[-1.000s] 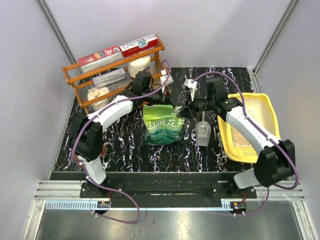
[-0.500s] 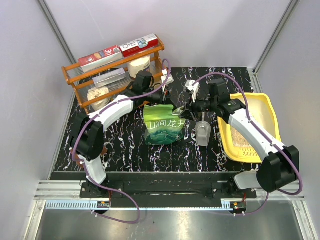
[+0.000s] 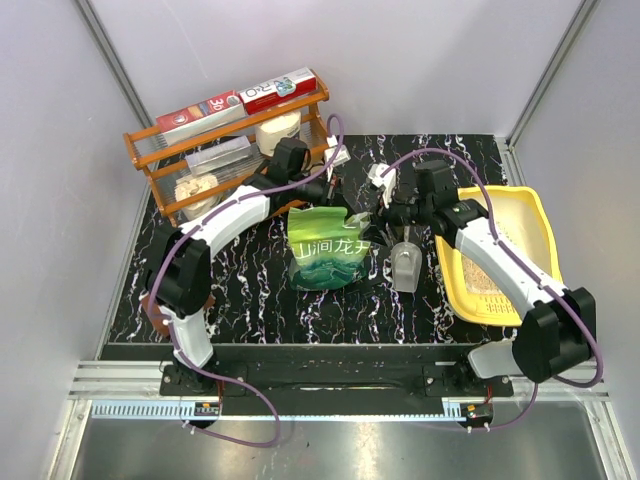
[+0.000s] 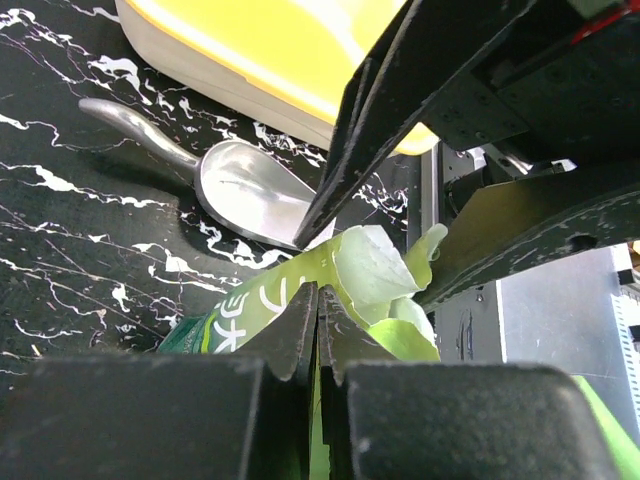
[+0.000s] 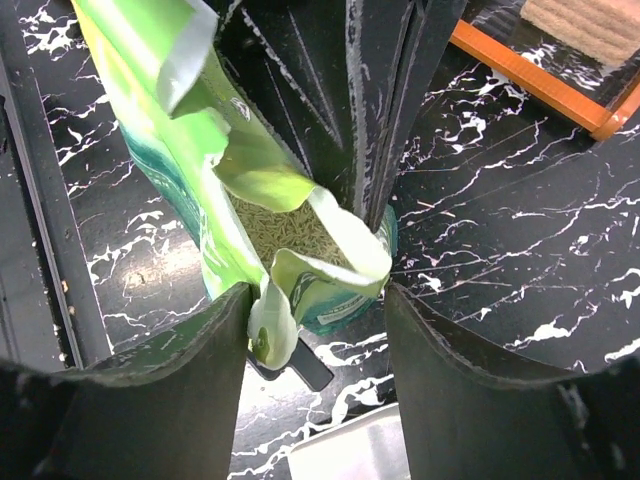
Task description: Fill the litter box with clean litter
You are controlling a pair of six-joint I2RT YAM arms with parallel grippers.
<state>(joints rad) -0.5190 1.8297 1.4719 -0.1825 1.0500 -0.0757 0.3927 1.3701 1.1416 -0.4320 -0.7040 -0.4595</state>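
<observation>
Two containers hold fine pale beige litter. The large shallow yellow plastic litter box (image 3: 548, 232) lies on the black marbled surface (image 3: 250, 290) to the right of the green pouch with white characters (image 3: 328, 252), and a thin spread of granules (image 3: 478, 272) covers part of its floor. The pouch stands upright with its top torn open, and more litter (image 5: 275, 230) shows inside its mouth.

The left gripper (image 4: 318, 310) is pressed together, pinching the pouch's upper edge. The right gripper (image 5: 318, 300) has its jaws spread, one on each side of a loose flap at the pouch's mouth, without clamping it.

A grey metal scoop (image 3: 405, 265) lies between the pouch and the litter box, just beside the pouch. Behind and to the left of the pouch stands an orange wire rack (image 3: 215, 150) with flat boxes (image 3: 245, 100) on top.
</observation>
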